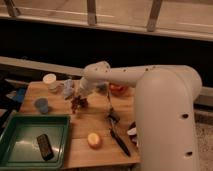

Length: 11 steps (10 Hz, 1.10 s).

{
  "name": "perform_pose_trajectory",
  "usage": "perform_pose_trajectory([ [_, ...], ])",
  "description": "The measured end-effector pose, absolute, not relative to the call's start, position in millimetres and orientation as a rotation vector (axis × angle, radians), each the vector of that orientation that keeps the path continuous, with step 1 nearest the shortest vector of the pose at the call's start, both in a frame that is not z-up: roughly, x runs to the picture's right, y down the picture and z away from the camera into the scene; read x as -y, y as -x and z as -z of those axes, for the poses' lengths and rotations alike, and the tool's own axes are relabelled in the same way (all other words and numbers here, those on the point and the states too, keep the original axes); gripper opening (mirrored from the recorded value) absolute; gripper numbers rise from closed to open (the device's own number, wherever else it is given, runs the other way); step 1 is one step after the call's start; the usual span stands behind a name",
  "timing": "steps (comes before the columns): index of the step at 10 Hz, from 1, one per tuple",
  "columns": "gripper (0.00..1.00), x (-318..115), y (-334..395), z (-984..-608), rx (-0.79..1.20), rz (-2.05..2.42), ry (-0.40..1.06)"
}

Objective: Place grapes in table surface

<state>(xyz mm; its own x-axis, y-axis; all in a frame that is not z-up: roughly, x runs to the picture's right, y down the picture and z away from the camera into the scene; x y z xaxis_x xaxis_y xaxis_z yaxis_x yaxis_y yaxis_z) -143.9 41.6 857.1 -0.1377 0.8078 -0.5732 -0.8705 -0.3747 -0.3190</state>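
Note:
The grapes [78, 103], a small dark purple-maroon bunch, hang from my gripper [81, 96] at the back left of the light tan wooden table surface [95, 120]. The bunch is low, at or just above the wood; I cannot tell whether it touches. My gripper is starting to open at the top of the bunch. My white arm reaches in from the right, its wrist bent down over the grapes.
A green tray [20, 131] with a dark flat object [45, 146] sits front left. A blue cup [42, 105], a white cup [50, 80] and a clear container [67, 88] stand left of the grapes. A red bowl [118, 90], a yellow-orange fruit [93, 140] and black utensils [117, 134] lie to the right.

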Motion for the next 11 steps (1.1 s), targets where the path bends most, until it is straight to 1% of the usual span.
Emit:
perform_pose_trajectory([
  [1,0.34,-47,146,-864,-0.12,-1.78,0.841],
  [3,0.55,-61,144,-881,-0.152,-1.811,0.888],
  [4,0.63,-64,143,-883,-0.158,-1.824,0.907],
  [5,0.67,-65,140,-883,-0.16,-1.84,0.926],
  [11,0.67,-65,139,-883,-0.159,-1.842,0.929],
])
